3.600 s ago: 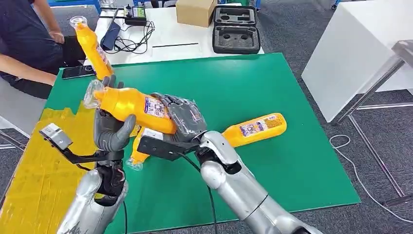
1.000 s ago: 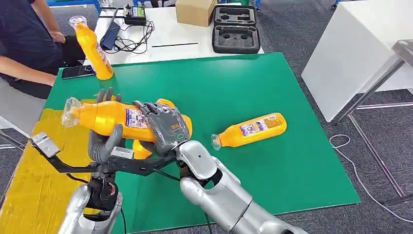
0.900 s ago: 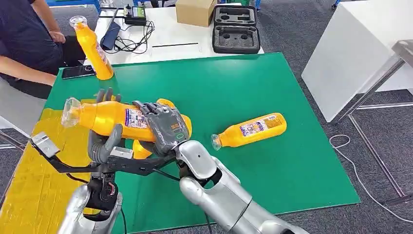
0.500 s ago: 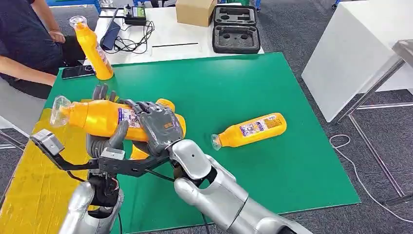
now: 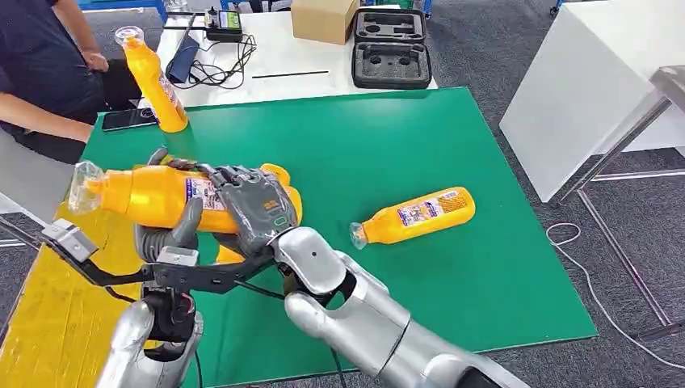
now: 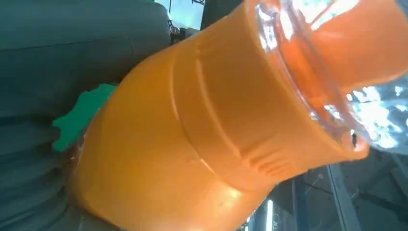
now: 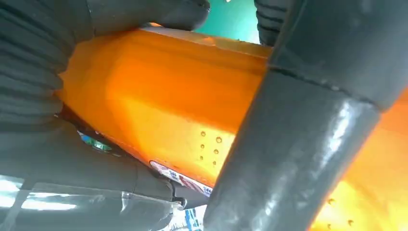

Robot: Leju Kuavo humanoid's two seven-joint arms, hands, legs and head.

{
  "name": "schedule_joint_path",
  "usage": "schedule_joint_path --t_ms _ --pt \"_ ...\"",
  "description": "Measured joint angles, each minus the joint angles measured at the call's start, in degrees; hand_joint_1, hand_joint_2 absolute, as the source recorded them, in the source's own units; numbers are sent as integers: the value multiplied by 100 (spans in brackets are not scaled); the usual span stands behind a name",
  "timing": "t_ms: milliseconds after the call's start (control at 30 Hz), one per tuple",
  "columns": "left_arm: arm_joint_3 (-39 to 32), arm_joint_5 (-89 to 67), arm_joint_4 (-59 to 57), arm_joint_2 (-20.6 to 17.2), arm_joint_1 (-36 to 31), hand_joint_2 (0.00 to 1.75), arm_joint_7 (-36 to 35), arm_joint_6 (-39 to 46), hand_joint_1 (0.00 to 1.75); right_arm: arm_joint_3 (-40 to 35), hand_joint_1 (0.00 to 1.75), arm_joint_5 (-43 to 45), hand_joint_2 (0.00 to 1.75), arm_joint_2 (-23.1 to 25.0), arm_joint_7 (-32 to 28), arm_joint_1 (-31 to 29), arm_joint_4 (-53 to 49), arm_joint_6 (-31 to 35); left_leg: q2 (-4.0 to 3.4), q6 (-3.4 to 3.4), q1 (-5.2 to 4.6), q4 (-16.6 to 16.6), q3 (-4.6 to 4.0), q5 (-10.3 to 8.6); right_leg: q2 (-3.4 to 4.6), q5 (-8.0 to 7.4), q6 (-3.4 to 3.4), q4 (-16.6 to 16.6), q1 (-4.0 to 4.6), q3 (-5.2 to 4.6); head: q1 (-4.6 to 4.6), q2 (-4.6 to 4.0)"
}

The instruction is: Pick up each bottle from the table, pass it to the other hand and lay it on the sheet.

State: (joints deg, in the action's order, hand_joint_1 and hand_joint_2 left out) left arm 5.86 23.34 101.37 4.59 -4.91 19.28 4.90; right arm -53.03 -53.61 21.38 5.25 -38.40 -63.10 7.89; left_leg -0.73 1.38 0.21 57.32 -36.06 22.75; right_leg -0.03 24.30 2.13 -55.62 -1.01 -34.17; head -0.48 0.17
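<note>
Two hands on one bottle (image 5: 153, 196): right hand (image 5: 254, 208) wrapped over the base end, left hand (image 5: 170, 234) cupped under the mid-body, thumb up the near side. Both closed on it; can't tell which carries the load. Bottle is held off the table, roughly level, clear cap end poking out past the left hand, over the edge of the yellow sheet (image 5: 56, 299).

Step in hand, as I read it: handover R to L. To do well: confirm left hand has firm wrap before right lets go; open right fingers slowly, withdraw away from the base end w/o dragging. Smooth plastic, rounded body, so likely to roll in a loose grip. Then lower it flat onto the sheet, just below the left hand.

Look of bottle: orange plastic, clear cap, printed label mid-body partly under right fingers; left wrist view shows ribbed shoulder and neck.

Others: second bottle (image 5: 416, 214) lying on green mat (image 5: 452, 137), well apart on the right hand's far side; third bottle (image 5: 153, 78) upright beyond the left hand; another's orange partly hidden under the hands.
</note>
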Motion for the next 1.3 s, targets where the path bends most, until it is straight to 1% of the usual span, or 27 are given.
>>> schedule_joint_path --t_ms 100,133,167,200,333,500,700,867,1033,1167,1300 --pt "-9 0 0 9 0 175 4 0 175 -7 175 22 175 0 -2 -5 4 0 0 0 0 0 0 0 0 0 0 0 0 0 0 0" --pt "-15 0 0 15 0 175 9 0 175 -11 112 39 175 0 -4 -10 9 -2 -1 0 0 0 0 0 0 0 0 0 0 0 -2 0" --pt "-20 0 0 17 0 175 15 2 175 -13 0 52 175 0 -9 -16 13 -2 -1 0 0 0 0 0 0 0 0 0 0 -1 0 0" --pt "-24 0 0 26 0 175 20 0 175 -15 0 74 0 0 -13 -27 22 -7 -1 0 0 0 0 0 0 0 0 0 0 -1 -2 0" --pt "-72 0 -2 33 -29 175 33 15 175 -55 0 280 0 -2 -79 -17 85 -180 -1 0 0 0 0 0 0 0 0 0 0 -2 0 0" --pt "-105 -9 -2 42 -23 175 39 26 175 4 0 391 0 -2 -232 13 190 -177 0 0 0 0 0 0 0 0 0 0 0 -1 -2 0" --pt "-114 -9 -2 42 -21 175 46 44 175 46 0 420 0 -2 -278 27 225 -138 0 0 0 0 0 0 0 0 0 0 0 -1 -2 0" --pt "-227 -81 22 42 -29 175 207 133 175 430 0 500 0 -35 -644 216 214 -79 0 0 0 0 0 0 0 0 0 0 0 1 0 0" --pt "-618 -299 92 -30 26 175 463 236 175 806 0 452 0 -284 -955 597 125 13 3 0 0 -1 0 0 -1 0 0 0 1 2 0 0" --pt "-1019 -735 92 -173 176 175 706 354 175 1133 0 765 0 -625 -1342 965 -177 155 4 0 0 -1 -1 0 -2 0 0 0 0 2 0 0" --pt "-1287 -983 74 -338 205 175 787 541 175 1379 0 907 0 -891 -1403 1139 -489 186 4 0 0 0 -1 1 -2 0 0 0 0 0 -2 2"
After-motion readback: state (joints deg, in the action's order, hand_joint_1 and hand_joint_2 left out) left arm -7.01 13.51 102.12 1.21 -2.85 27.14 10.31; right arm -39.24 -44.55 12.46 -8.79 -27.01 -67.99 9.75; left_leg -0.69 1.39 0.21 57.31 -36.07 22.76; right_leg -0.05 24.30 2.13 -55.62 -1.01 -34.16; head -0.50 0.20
